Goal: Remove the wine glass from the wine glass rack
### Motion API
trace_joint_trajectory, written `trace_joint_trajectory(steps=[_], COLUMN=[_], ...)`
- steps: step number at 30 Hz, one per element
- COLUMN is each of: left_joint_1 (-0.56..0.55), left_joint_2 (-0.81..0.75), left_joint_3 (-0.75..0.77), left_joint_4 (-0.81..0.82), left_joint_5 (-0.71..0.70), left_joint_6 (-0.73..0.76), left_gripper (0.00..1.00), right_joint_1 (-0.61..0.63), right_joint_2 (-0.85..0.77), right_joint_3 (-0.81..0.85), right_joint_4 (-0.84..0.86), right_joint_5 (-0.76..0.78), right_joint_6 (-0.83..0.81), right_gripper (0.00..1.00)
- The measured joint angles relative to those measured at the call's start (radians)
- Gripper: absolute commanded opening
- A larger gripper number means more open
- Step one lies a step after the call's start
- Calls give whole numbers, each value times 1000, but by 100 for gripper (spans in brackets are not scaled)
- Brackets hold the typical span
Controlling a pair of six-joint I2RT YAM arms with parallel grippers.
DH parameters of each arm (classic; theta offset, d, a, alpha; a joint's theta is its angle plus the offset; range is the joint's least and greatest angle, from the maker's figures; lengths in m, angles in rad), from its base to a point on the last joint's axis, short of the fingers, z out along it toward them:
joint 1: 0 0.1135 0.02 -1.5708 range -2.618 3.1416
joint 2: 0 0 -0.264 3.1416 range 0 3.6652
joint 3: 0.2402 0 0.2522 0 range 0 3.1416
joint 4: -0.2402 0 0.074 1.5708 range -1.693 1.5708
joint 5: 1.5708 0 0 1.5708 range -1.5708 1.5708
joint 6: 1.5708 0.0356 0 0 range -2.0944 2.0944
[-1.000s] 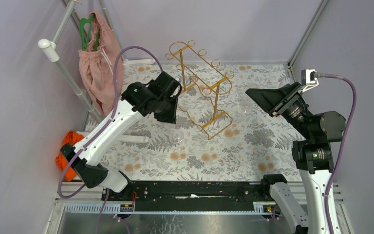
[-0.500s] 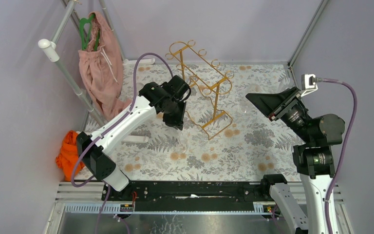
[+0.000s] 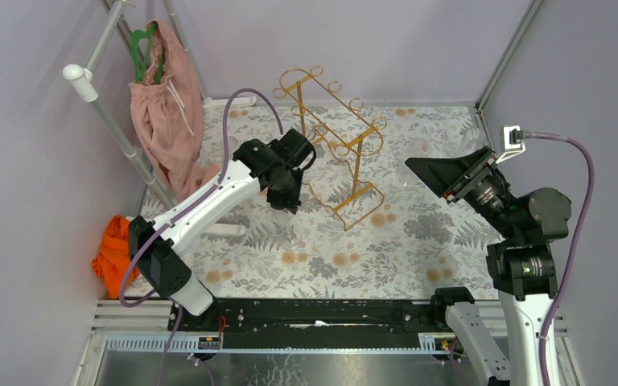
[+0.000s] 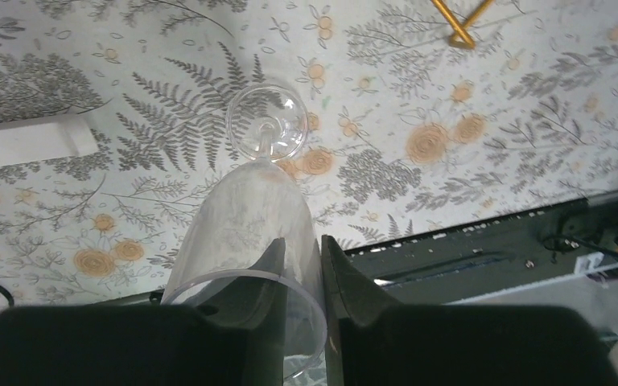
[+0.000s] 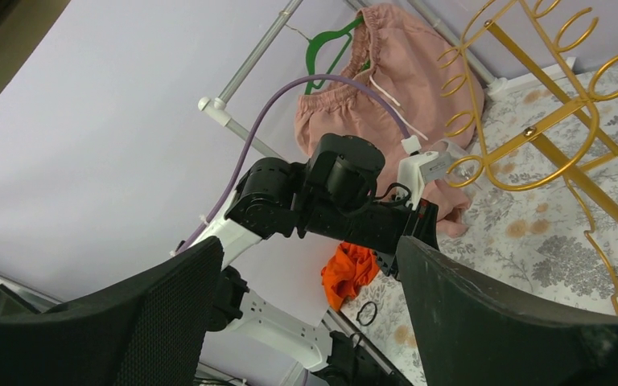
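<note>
Since a sec ago the left arm has come down a little, and the left gripper [image 3: 286, 197] now sits just beside the near foot of the gold thin-wire wine glass rack [image 3: 336, 145] w/ curled loop tops. In the last half sec it kept moving. It's pinching the clear wine glass [image 4: 245, 229] by the bowl wall, apparently one finger inside the rim and one outside, w/ stem and round foot pointing away over the floral-print tablecloth [image 4: 467, 153]. So the glass is off the rack and clear of the wire. The main step looks done, prob. only a set-down left. The right gripper [image 5: 306, 257] has turned slightly and its jaws have spread wider. They stand wide apart w/ nothing btwn them, well apart from the rack on its right side. Hard to see: in top view the glass is near invisible under the left gripper and against the print, so its height over the table can't be judged. The wrist view hides the lower rim behind the black fingers [image 4: 362, 297]. Can't tell if other glasses hang on the rack, clear glass vs busy pattern. The pink garment [image 3: 161, 108] on the metal clothes stand and the orange cloth [image 3: 113, 251] at the left edge aren't involved.
</note>
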Motion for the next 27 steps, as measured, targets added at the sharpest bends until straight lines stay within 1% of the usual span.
trace_joint_trajectory(steps=[5, 10, 27], left_joint_1=[-1, -5, -7], left_joint_2=[0, 0, 0], left_joint_3=[-24, -42, -46], left_joint_4=[13, 31, 57], left_joint_5=[-62, -95, -119], left_joint_6=[-19, -30, -42], left_gripper=[0, 0, 0], right_joint_1=[0, 0, 0], right_joint_2=[0, 0, -1], right_joint_3=[0, 0, 0], right_joint_4=[-18, -25, -25], right_joint_5=[17, 18, 24], right_joint_6=[-9, -16, -27], right_gripper=[92, 95, 97])
